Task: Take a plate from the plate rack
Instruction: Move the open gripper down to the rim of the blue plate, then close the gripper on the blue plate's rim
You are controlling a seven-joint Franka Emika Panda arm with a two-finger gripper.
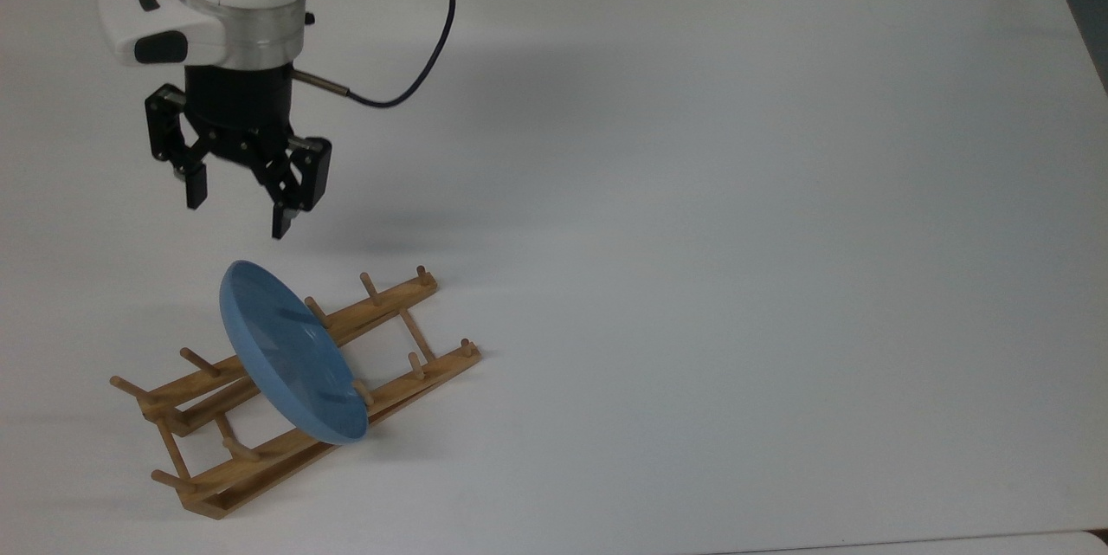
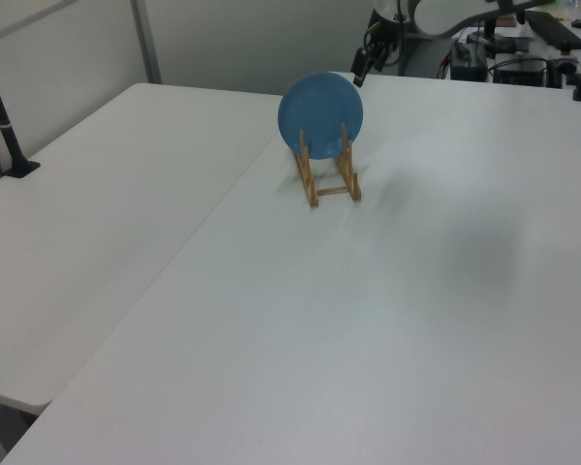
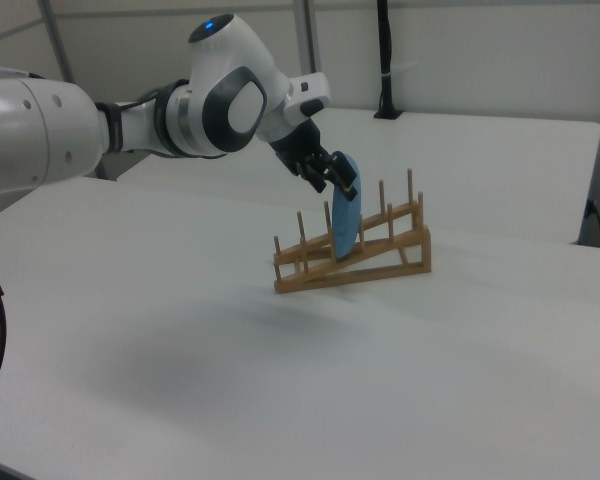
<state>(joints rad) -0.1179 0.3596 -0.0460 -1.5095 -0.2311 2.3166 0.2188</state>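
The plate (image 1: 290, 353) stands on edge in the rack (image 1: 286, 395), in the lower left of the top view, slotted between pegs partway along the rails and leaning a little. In the left view the plate (image 2: 320, 114) sits at upper centre, face toward the camera, two pegs of the rack (image 2: 329, 179) crossing its lower half. In the right view it shows as a thin blue edge (image 3: 344, 220) rising out of the rack (image 3: 355, 255) at mid-frame.

The gripper (image 1: 238, 209) hangs in the upper left of the top view, above the plate's upper rim, its fingers spread wide and holding nothing. In the right view the gripper (image 3: 335, 175) is right at the plate's top edge (whether a finger already touches the rim I cannot tell). In the left view it (image 2: 361, 70) sits just off the plate's upper right.

The step in hand looks like the approach: the grasp is not yet made and the plate is untouched in its slot. The next move, as I judge it, calls for setting one finger on each face of the upper rim, closing firmly, then lifting along the line of the pegs so the plate clears them without dragging the light rack across the desk (image 1: 736, 235).
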